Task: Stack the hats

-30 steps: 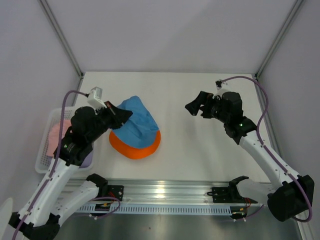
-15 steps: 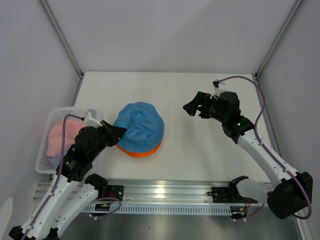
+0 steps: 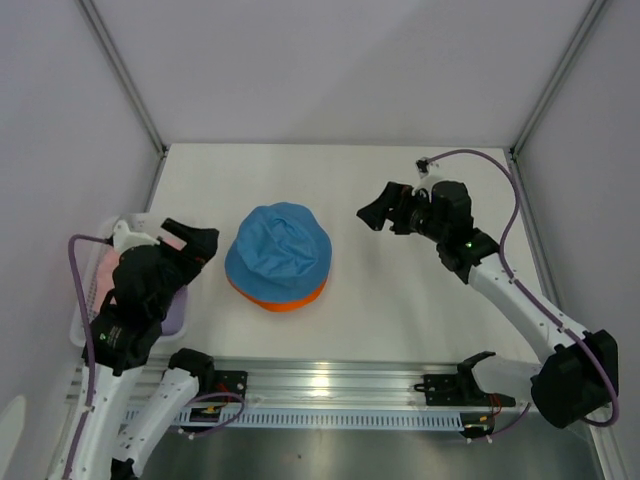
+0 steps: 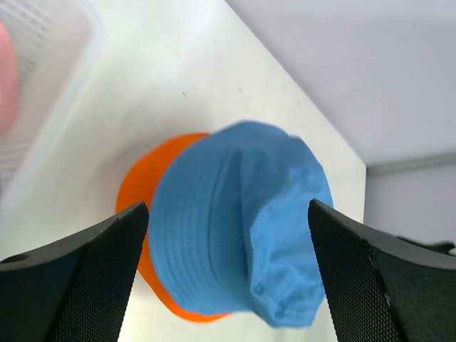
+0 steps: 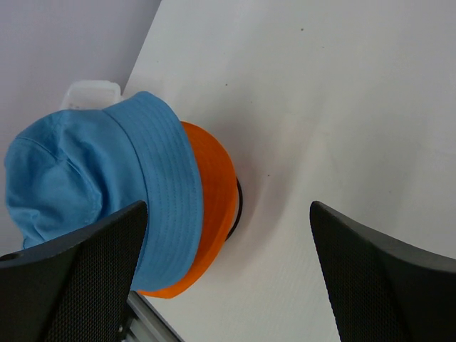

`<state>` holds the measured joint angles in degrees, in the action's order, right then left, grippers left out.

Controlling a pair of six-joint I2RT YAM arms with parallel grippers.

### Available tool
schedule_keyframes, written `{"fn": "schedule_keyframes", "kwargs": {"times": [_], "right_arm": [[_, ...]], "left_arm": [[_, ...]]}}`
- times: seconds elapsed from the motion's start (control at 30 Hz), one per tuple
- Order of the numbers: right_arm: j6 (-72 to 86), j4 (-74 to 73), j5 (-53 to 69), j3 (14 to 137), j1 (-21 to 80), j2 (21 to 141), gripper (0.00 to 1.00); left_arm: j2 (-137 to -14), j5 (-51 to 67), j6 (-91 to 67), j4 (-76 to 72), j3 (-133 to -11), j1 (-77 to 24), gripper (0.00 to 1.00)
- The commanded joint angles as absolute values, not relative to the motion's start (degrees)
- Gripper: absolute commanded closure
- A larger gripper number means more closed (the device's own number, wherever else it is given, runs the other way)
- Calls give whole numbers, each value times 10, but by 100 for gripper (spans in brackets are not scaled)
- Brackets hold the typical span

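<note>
A blue hat (image 3: 279,250) sits on top of an orange hat (image 3: 292,300), whose brim shows at the front. In the left wrist view the blue hat (image 4: 242,221) covers most of the orange hat (image 4: 134,192). My left gripper (image 3: 200,245) hangs open to the left of the stack, apart from it and holding nothing. My right gripper (image 3: 368,213) is open to the right of the stack, clear of it. A pink hat (image 3: 103,266) and a lavender hat (image 3: 176,316) lie in the basket, mostly hidden by my left arm.
A white mesh basket (image 3: 84,318) stands at the left table edge, under my left arm. A black wire frame (image 5: 239,203) peeks from under the orange hat (image 5: 210,192). An aluminium rail (image 3: 330,385) runs along the near edge.
My left gripper opened, let go of the blue hat and drew back left over the basket. The blue hat settled flat on the orange one. The right gripper edged slightly left.
</note>
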<state>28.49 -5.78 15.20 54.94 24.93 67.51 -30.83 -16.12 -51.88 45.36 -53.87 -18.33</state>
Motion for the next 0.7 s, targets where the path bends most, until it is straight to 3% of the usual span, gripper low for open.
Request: {"fn": "schedule_keyframes", "kwargs": {"times": [0.0,0.17,0.4,0.67], "right_arm": [[328,34,189,553,257,711,0],[388,111,184,553,280,747,2],[435,141,178,556,309,822,2],[477,209,191,533,320,872,5]], "left_arm": [[-328,-126,-504,477,-542,-114,5],[-358,27,-540,388,-455,-22,19],[-339,142,-594,249,-326,-16,39],[-343,164,-600,215,-294,-16,43]]}}
